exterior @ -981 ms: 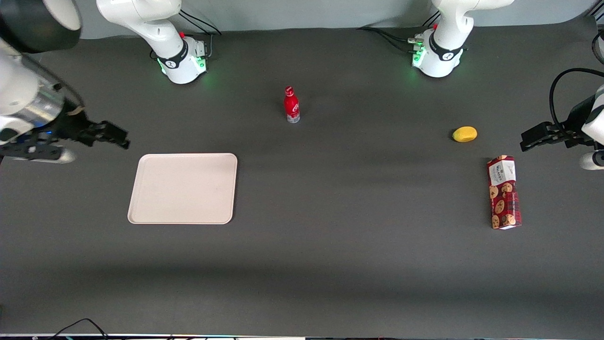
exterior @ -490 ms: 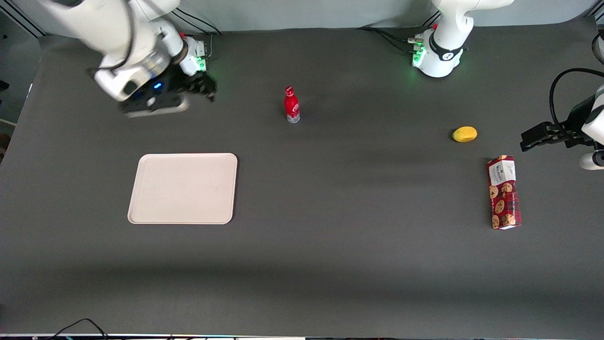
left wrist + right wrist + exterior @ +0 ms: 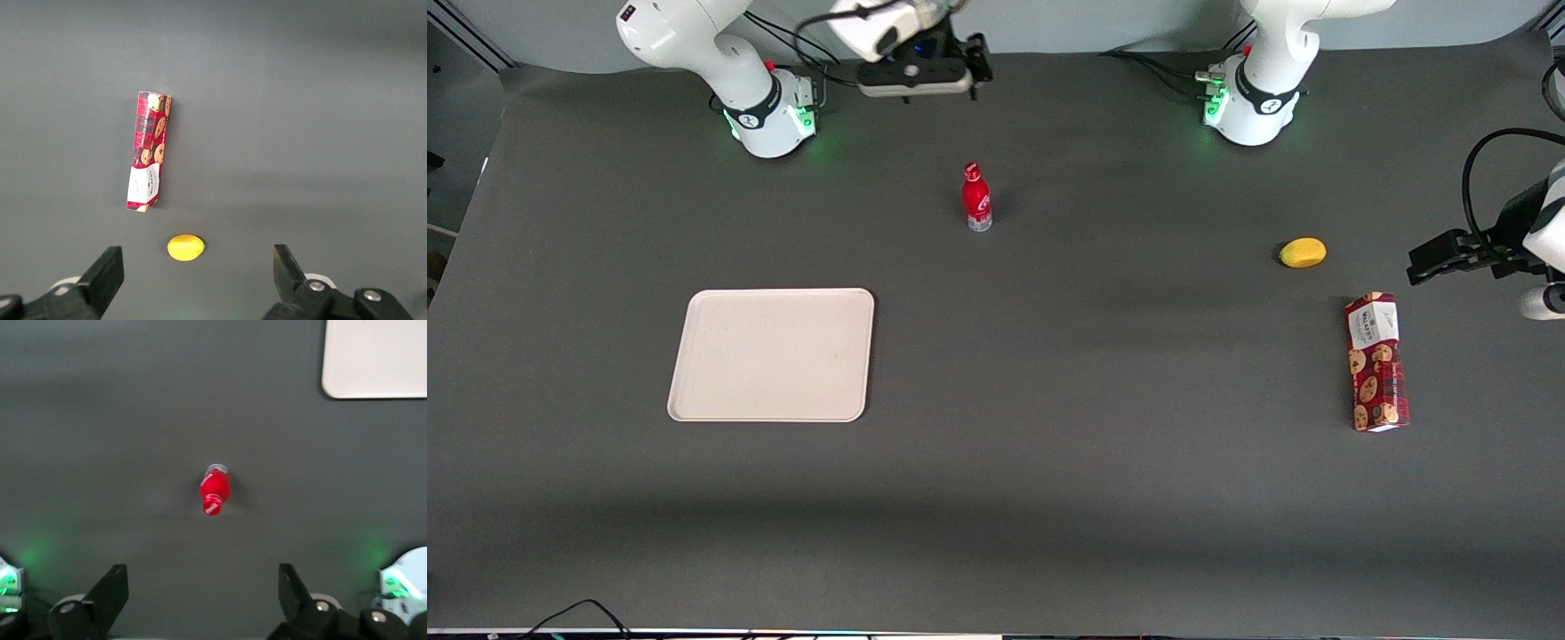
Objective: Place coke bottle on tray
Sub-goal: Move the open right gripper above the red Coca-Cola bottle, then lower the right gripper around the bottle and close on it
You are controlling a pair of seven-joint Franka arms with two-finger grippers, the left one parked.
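The coke bottle (image 3: 976,197), small and red with a red cap and clear base, stands upright on the dark table, farther from the front camera than the tray (image 3: 772,354). That tray is pale beige and holds nothing. My right gripper (image 3: 969,64) hovers high above the table edge farthest from the front camera, farther from it than the bottle. In the right wrist view the gripper (image 3: 202,581) is open, its fingers wide apart with nothing between them. The coke bottle (image 3: 215,490) shows from above, apart from the fingers, and a corner of the tray (image 3: 377,360) is visible.
A yellow lemon-like object (image 3: 1303,252) and a red cookie box (image 3: 1376,362) lie toward the parked arm's end of the table; the left wrist view shows the same yellow object (image 3: 185,247) and box (image 3: 148,160). Two arm bases (image 3: 769,116) (image 3: 1249,107) stand at the table's farthest edge.
My right arm swung from beside the tray at the working arm's end, away from the front camera and toward the table's middle, ending above the farthest edge near the bottle. The bottle has not moved.
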